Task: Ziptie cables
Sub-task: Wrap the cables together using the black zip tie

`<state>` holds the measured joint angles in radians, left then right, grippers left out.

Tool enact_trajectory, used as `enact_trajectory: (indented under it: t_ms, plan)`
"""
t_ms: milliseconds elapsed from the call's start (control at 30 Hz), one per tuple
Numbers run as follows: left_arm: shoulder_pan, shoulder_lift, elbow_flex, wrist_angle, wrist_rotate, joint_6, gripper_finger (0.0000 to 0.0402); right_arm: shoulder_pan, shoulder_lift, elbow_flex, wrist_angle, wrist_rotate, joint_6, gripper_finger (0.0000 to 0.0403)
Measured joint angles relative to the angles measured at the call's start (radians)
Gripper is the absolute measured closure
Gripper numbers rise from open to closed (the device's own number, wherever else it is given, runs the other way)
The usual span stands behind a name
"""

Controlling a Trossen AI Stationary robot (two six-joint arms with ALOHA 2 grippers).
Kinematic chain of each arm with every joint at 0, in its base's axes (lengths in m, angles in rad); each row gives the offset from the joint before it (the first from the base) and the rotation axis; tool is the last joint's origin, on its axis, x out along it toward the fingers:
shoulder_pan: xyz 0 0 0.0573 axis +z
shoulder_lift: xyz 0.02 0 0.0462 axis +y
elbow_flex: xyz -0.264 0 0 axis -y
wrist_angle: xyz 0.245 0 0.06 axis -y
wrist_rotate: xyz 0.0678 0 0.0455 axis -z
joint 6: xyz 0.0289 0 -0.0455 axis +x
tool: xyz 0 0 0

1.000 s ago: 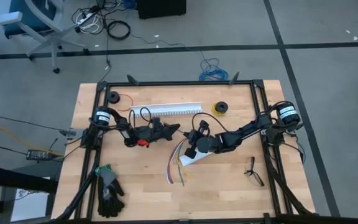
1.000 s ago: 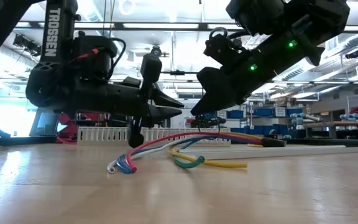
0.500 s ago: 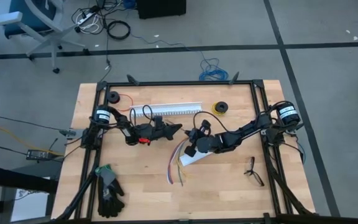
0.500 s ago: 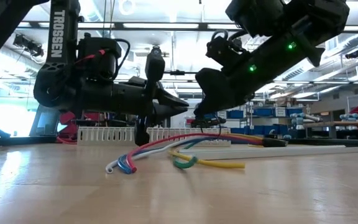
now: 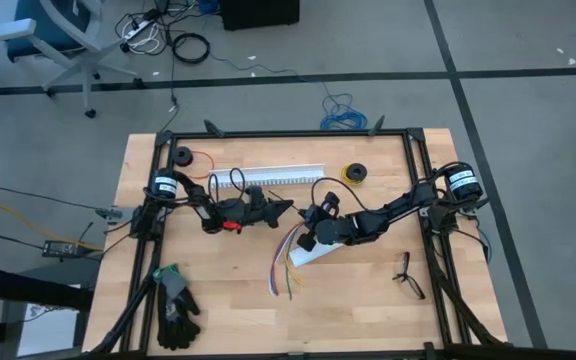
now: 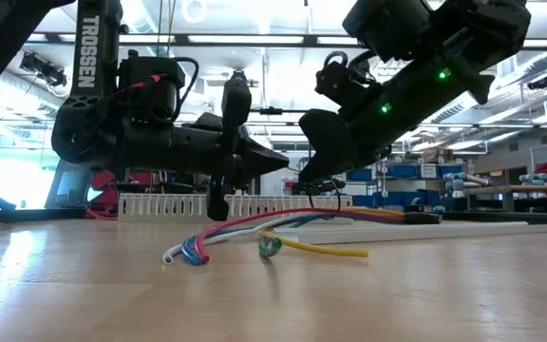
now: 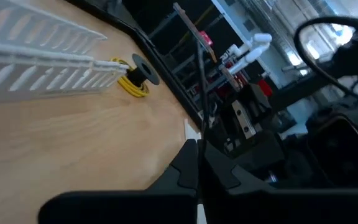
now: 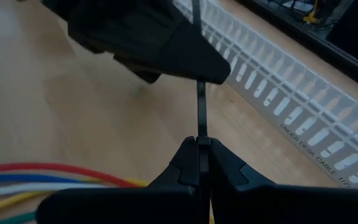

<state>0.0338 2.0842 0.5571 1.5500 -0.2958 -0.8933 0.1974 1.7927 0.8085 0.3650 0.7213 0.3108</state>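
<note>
Both arms reach inward, low over the surface [image 5: 368, 290]. Left gripper [image 5: 286, 207] and right gripper [image 5: 306, 243] each pinch the ziptie [image 8: 201, 112], which runs straight between them above the cables [image 6: 254, 228].

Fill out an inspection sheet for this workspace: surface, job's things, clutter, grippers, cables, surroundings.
Surface: wooden table inside a black frame.
Job's things: the ziptie, a thin black strip, runs between the two grippers above the table.
Clutter: white slotted channel and yellow wire spool at the far side; black gloves at the near left; small black forked object at the near right.
Grippers: left gripper shut on the ziptie; right gripper shut on its other end, above the cables.
Cables: coloured bundle lies loose on the wood, not yet tied.
Surroundings: grey floor, office chair and loose floor wires beyond the table.
</note>
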Motion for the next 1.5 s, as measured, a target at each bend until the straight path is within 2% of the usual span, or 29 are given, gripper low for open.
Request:
enact_trajectory:
  t_ms: [233,500,700,967,1200,1367,1500]
  plan:
    - [0.034,0.0,0.0,0.015,0.101,0.066,0.0399,-0.005,0.0,0.0,-0.033,-0.104,-0.013,0.0364]
    - [0.087,-0.001,0.0,0.021,0.258,0.153,0.04,-0.02,0.0,0.0,-0.04,-0.28,-0.013,0.0315]
    - [0.124,-0.002,0.0,0.022,0.369,0.22,0.0401,-0.032,-0.005,0.0,-0.034,-0.298,-0.013,0.0295]
    - [0.13,-0.022,0.0,-0.029,0.364,0.287,0.0401,-0.037,-0.037,-0.001,-0.054,-0.156,-0.001,0.0305]
    - [0.128,-0.174,0.0,-0.308,0.298,0.409,0.0401,-0.038,-0.074,-0.001,-0.101,-0.128,-0.026,0.0315]
    - [0.111,-0.313,0.005,-0.531,0.189,0.521,0.0401,-0.048,-0.073,-0.001,-0.118,-0.132,-0.085,0.0316]
    - [0.094,-0.348,0.03,-0.606,0.142,0.555,0.0401,-0.059,-0.073,-0.001,-0.076,-0.136,-0.131,0.0317]
